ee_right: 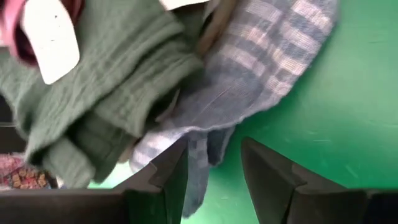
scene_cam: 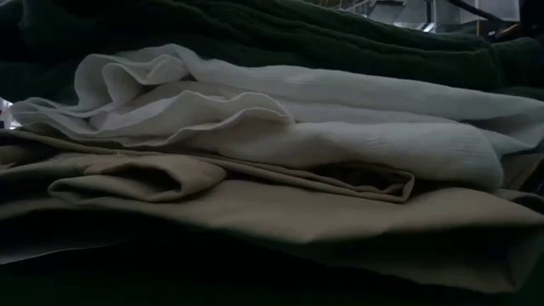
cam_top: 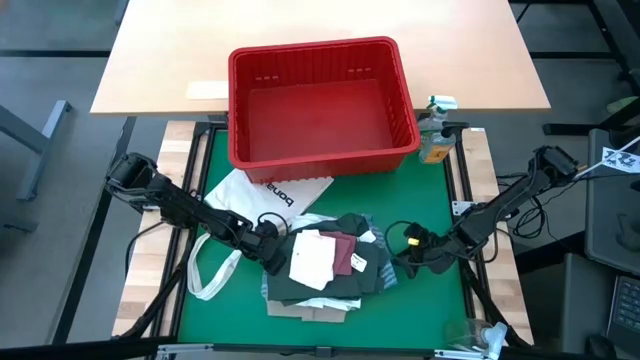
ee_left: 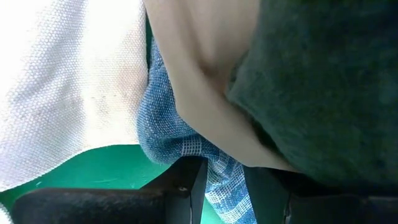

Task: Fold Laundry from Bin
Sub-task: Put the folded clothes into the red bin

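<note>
Now the laundry [cam_top: 325, 265] lies in one loose pile on the green mat [cam_top: 445, 310], on the near side of the bin [cam_top: 320, 105], and I take this pile as my landmark. The bin is red, stands behind the pile and has no garment in it that I can see.

My left gripper [cam_top: 272, 245] is at the left edge of the pile. From the left wrist view, my two fingers [ee_left: 186, 186] stand part open around a fold of the blue-striped cloth [ee_left: 168, 134] (the cloth goes down between them), and the tan shirt [ee_left: 199, 81] and the dark green-grey top [ee_left: 323, 81] lie just over it. The white tote bag [cam_top: 255, 195] is spread beside the pile on this same left side, with its straps reaching toward the front.

My right gripper [cam_top: 412, 255] is at the right edge of the pile. Its fingers [ee_right: 270, 171] are spread apart. The corner of the blue-striped cloth [ee_right: 261, 68] hangs at the gap, next to one finger, but I cannot tell if it is gripped.

On top of the pile lie a white piece [cam_top: 312, 258] and a maroon piece [cam_top: 345, 250], touching each other. From the low view, white cloth [scene_cam: 280, 119] lies on folded tan cloth [scene_cam: 255, 204], with dark green cloth [scene_cam: 255, 34] behind them.

Behind the pile, just beside the right corner of the bin, stands a small bottle [cam_top: 436, 130].
</note>
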Robot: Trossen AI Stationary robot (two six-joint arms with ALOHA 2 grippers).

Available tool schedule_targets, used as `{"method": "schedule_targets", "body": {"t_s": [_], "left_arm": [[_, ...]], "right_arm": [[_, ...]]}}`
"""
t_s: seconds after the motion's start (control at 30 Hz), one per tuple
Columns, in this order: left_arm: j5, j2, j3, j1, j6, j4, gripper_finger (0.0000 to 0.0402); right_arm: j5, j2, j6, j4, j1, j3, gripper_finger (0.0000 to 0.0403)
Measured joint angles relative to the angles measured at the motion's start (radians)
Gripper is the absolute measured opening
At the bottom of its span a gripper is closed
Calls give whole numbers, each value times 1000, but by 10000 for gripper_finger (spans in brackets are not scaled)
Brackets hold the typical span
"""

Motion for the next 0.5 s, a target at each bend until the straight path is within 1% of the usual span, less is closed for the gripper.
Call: {"method": "schedule_targets", "body": {"t_s": [0.07, 0.3, 0.5], "left_arm": [[0, 0, 0, 0, 0, 0, 97], [0, 0, 0, 0, 0, 0, 97], [0, 0, 0, 0, 0, 0, 97]], "right_arm": [[11, 9, 32, -4, 0, 0, 150], [-10, 82, 37, 1, 0, 0, 150], [-81, 103, 38, 5, -16, 0, 150]]}}
